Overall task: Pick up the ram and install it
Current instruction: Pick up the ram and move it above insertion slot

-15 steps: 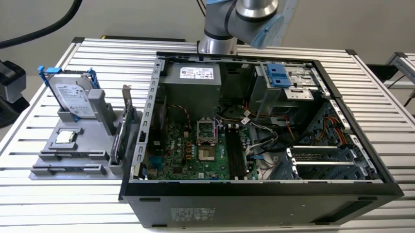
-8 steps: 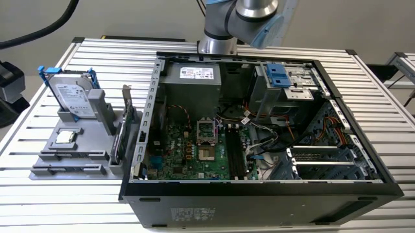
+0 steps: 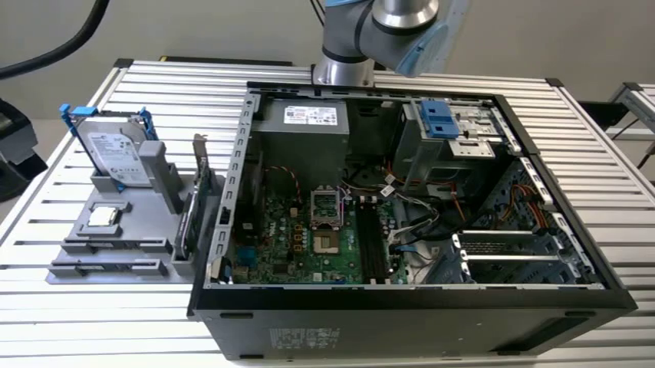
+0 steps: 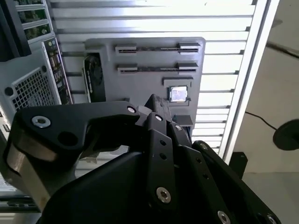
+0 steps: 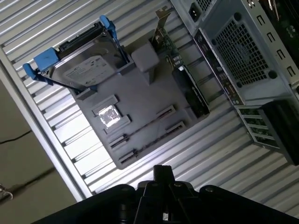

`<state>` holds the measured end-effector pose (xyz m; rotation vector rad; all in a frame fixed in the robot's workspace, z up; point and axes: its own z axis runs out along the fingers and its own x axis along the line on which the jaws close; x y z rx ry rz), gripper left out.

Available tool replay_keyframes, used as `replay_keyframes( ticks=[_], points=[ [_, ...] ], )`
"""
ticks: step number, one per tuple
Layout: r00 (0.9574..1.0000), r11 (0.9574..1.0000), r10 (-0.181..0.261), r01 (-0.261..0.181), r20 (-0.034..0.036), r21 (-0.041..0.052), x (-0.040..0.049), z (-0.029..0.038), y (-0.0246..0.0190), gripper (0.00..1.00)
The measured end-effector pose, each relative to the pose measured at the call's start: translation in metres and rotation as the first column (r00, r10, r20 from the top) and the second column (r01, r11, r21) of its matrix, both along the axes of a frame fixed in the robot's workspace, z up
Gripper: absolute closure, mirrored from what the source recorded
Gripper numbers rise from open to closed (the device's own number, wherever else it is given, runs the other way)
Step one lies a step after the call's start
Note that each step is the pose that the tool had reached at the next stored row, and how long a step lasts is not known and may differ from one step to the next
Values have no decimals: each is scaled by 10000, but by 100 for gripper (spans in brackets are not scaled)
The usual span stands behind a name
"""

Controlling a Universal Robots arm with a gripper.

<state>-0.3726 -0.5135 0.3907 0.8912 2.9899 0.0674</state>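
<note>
The ram is hidden from me. My black gripper (image 4: 153,100) (image 5: 161,171) hangs high over the slatted table, beside the open computer case (image 3: 409,322) and above the grey parts holder (image 3: 123,230) (image 5: 140,98) (image 4: 145,58). The holder's two long slots (image 5: 142,126) (image 4: 156,48) show just thin dark lines between their end clips. Inside the case, the green motherboard (image 3: 297,245) carries a set of long black memory slots (image 3: 373,245). The arm (image 3: 379,31) enters at the top of the exterior view, behind the case.
On the holder stand a silver hard drive with blue rails (image 3: 115,153) (image 5: 84,70), a square chip (image 3: 103,217) (image 5: 108,115) (image 4: 177,93) and an upright card with a metal bracket (image 3: 202,192). The table edge (image 5: 51,140) and the floor lie just beyond the holder.
</note>
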Motion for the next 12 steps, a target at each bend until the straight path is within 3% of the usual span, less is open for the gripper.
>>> replay_keyframes(
  ticks=[6,12],
  points=[
    [9981,9981,-615,615,0,0,-1,0,0,100],
    [9931,9931,-1174,1174,0,1,0,0,0,100]
  ],
)
